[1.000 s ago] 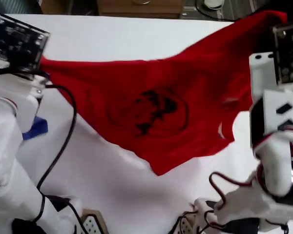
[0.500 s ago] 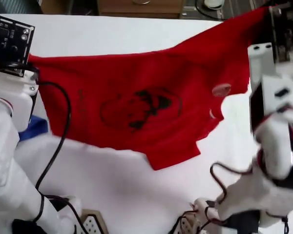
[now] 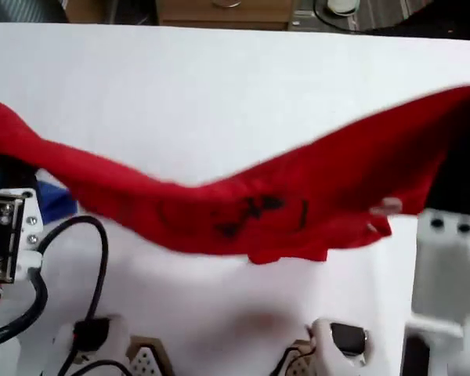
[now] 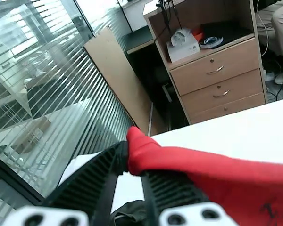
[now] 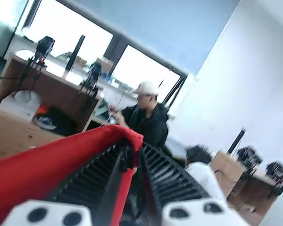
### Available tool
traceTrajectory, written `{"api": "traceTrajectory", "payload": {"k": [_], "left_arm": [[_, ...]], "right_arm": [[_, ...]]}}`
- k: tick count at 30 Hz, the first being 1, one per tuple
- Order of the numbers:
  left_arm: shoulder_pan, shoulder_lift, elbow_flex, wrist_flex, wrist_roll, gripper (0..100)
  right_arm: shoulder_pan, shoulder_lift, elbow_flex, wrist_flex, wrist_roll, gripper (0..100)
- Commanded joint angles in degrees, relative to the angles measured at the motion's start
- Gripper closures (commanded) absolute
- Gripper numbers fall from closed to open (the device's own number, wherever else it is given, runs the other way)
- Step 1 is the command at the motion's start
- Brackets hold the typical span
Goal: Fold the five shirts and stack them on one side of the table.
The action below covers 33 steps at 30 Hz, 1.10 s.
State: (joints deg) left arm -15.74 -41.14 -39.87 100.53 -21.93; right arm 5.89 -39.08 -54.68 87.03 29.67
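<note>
A red shirt (image 3: pixel 243 200) with a black print hangs stretched across the white table (image 3: pixel 219 86), held up at both ends and sagging in the middle. My left gripper (image 4: pixel 134 165) is shut on one corner of the red shirt (image 4: pixel 212 172), near the table's left edge in the high view. My right gripper (image 5: pixel 132 157) is shut on the opposite corner of the red shirt (image 5: pixel 42 172), raised at the right edge. The shirt's lower folds bunch just above the front of the table.
A blue item (image 3: pixel 59 200) lies at the table's left, partly behind the shirt. Arm bases and black cables (image 3: pixel 86 329) sit along the front edge. A wooden drawer unit (image 4: pixel 217 80) stands beyond the table's far side.
Both arms have spread apart and pulled toward the front, stretching the shirt out sideways. The shirt went from hanging open wide to a narrow, hanging band.
</note>
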Motion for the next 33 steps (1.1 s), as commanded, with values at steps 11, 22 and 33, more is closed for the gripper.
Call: {"api": "traceTrajectory", "payload": {"k": [11, 22, 33], "left_arm": [[-0.44, -0.35, 3.12, 1.41, 1.49, 97], [-0.44, -13.45, 23.52, -4.84, 2.46, 97], [-0.53, -24.79, 31.87, -4.31, 2.37, 97]], "right_arm": [[0.40, -5.93, -0.53, -5.14, 3.08, 97.8], [0.31, -4.35, -0.62, -7.08, 4.04, 97.8], [0.22, -9.98, -0.26, -5.41, 4.04, 97.8]]}}
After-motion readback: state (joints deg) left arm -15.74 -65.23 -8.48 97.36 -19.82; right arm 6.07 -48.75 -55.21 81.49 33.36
